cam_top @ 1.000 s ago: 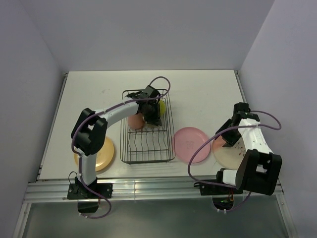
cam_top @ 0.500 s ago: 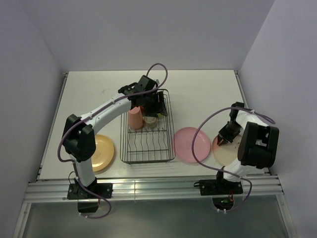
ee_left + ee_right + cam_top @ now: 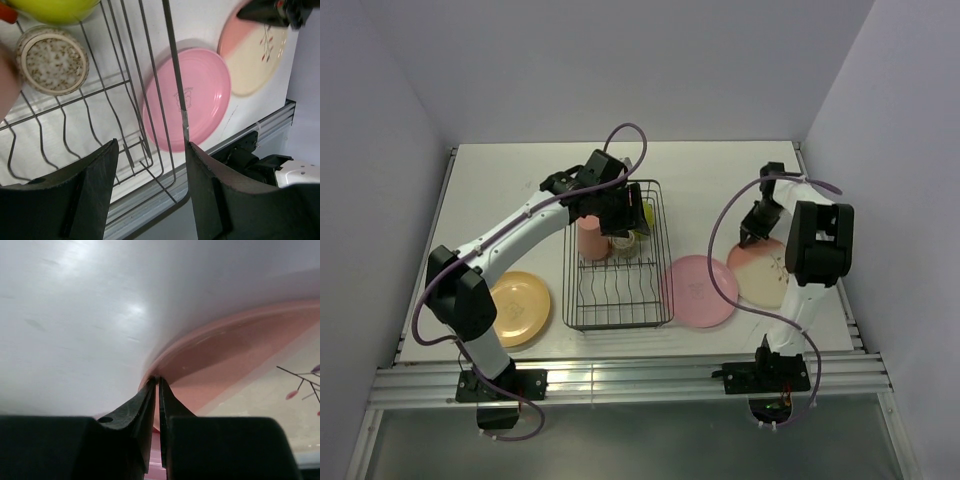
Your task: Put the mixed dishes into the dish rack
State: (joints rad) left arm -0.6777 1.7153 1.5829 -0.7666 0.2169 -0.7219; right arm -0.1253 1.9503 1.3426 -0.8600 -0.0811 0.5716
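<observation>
1. Pinching the upper rim of the pink-and-cream plate (image 3: pixel 765 272), the right tool (image 3: pixel 752 235) has its fingers (image 3: pixel 142 402) clamped almost together, right of frame in the top view.
2. The left tool (image 3: pixel 620 213) hangs over the upper end of the dish rack (image 3: pixel 617 322) at centre frame, fingers (image 3: pixel 85 192) apart, nothing between them.
3. Inside the rack: salmon-pink tumbler (image 3: pixel 592 240), small tan bowl (image 3: pixel 52 60), lime-green bowl (image 3: pixel 55 10).
4. The pink plate (image 3: pixel 700 292) lies on the bench (image 3: pixel 720 180) right of the rack, and the yellow-orange plate (image 3: pixel 520 308) sits lower left.
</observation>
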